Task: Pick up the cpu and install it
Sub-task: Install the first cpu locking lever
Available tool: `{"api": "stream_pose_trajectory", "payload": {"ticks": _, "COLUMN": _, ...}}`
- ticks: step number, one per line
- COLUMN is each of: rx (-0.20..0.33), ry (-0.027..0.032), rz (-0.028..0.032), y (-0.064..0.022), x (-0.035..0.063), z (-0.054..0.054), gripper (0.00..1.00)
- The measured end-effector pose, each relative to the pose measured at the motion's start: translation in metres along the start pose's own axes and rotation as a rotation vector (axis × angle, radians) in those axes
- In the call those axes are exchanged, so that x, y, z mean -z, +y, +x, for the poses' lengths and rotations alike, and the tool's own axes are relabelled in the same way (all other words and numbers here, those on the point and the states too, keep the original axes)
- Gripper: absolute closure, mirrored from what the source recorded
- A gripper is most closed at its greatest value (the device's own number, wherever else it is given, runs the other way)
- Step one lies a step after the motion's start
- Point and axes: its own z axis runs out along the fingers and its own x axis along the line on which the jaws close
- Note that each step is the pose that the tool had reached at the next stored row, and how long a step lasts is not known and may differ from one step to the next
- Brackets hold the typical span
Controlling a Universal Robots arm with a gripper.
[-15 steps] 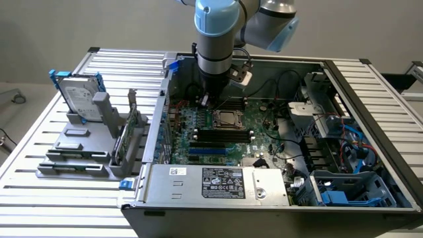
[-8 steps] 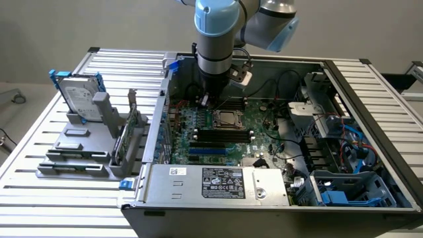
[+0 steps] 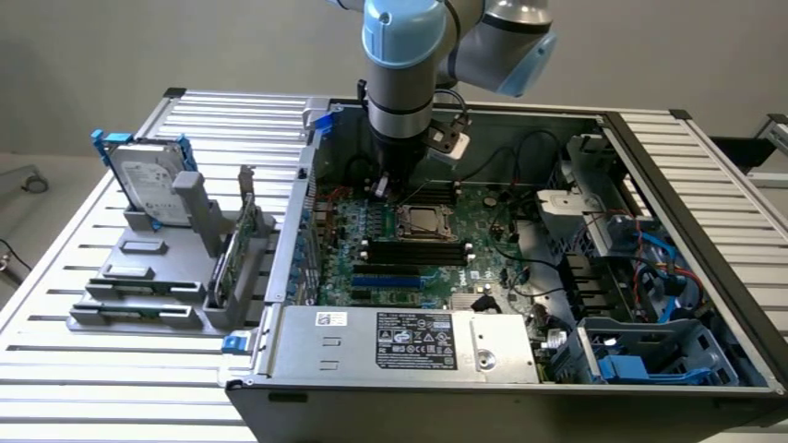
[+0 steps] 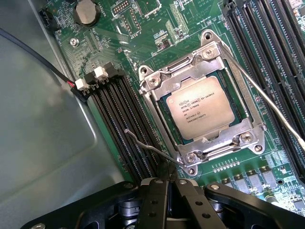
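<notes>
The cpu point(image 4: 202, 109) was seen seated in its socket on the green motherboard point(image 3: 493, 263), framed by the metal retention bracket point(image 4: 208, 67), its silver-grey printed top facing up. In the exterior view the socket with the cpu point(image 3: 422, 221) lay near the middle of the open computer case point(image 3: 689, 166), between rows of black memory slots point(image 3: 416, 251). The arm was lowered into the case just beyond the socket, and the claw point(image 4: 169, 183) was seen clenched and empty, close beside the bracket's corner and a thin wire lever point(image 4: 145, 143). On the slatted desk point(image 3: 111, 378), at the exterior view's left, a hard drive point(image 3: 146, 185) with blue brackets stood upright in a grey holder point(image 3: 148, 286).
</notes>
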Motion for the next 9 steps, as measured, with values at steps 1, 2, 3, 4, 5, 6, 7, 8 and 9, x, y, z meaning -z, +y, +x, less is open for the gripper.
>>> {"api": "stream_pose_trajectory", "payload": {"ticks": 1, "rx": 0.000, "ry": -0.0001, "rz": 0.0000, "y": 0.0000, "x": 0.0000, "z": 0.0000, "gripper": 0.89}}
{"api": "stream_pose_trajectory", "payload": {"ticks": 2, "rx": 0.000, "ry": 0.0000, "rz": 0.0000, "y": 0.0000, "x": 0.0000, "z": 0.0000, "gripper": 0.89}}
{"api": "stream_pose_trajectory", "payload": {"ticks": 3, "rx": 0.000, "ry": 0.0000, "rz": 0.0000, "y": 0.0000, "x": 0.0000, "z": 0.0000, "gripper": 0.89}}
{"api": "stream_pose_trajectory", "payload": {"ticks": 4, "rx": 0.000, "ry": 0.0000, "rz": 0.0000, "y": 0.0000, "x": 0.0000, "z": 0.0000, "gripper": 0.89}}
{"api": "stream_pose_trajectory", "payload": {"ticks": 5, "rx": 0.000, "ry": 0.0000, "rz": 0.0000, "y": 0.0000, "x": 0.0000, "z": 0.0000, "gripper": 0.89}}
{"api": "stream_pose_trajectory", "payload": {"ticks": 6, "rx": 0.000, "ry": 0.0000, "rz": 0.0000, "y": 0.0000, "x": 0.0000, "z": 0.0000, "gripper": 0.89}}
{"api": "stream_pose_trajectory", "payload": {"ticks": 7, "rx": 0.000, "ry": 0.0000, "rz": 0.0000, "y": 0.0000, "x": 0.0000, "z": 0.0000, "gripper": 0.89}}
{"api": "stream_pose_trajectory", "payload": {"ticks": 8, "rx": 0.000, "ry": 0.0000, "rz": 0.0000, "y": 0.0000, "x": 0.0000, "z": 0.0000, "gripper": 0.89}}
{"api": "stream_pose_trajectory", "payload": {"ticks": 9, "rx": 0.000, "ry": 0.0000, "rz": 0.0000, "y": 0.0000, "x": 0.0000, "z": 0.0000, "gripper": 0.89}}
